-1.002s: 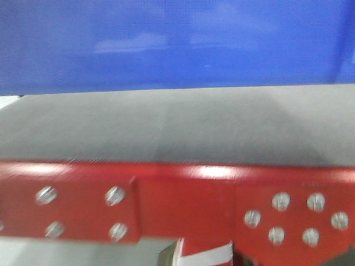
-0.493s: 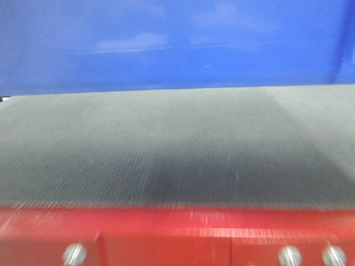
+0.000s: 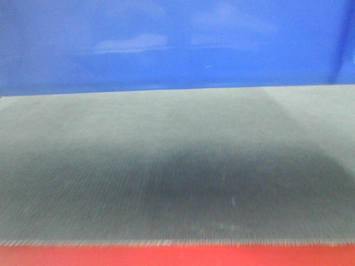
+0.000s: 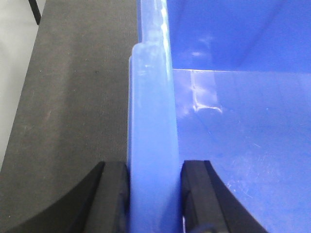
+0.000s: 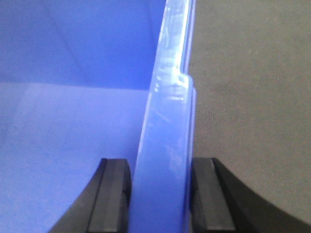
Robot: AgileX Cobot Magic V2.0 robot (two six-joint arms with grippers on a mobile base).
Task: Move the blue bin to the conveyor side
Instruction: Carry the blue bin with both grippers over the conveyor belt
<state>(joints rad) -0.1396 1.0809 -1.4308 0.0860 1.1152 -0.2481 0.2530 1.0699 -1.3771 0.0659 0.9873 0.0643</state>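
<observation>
Bare belt beside blue bin

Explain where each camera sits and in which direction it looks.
Front view: low by the red strip, looking across the conveyor belt at the blue bin; no robot part shows.
Left wrist: behind the left gripper, looking along its fingers shut on the bin rim; belt at image left.
Right wrist: likewise, right gripper shut on the rim; belt at image right.
Shared: bin and belt.

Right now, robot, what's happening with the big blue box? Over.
Both shut: left gripper on blue bin rim, right gripper on the opposite rim. Bin at the grey belt. Nothing seen blocking the belt.
</observation>
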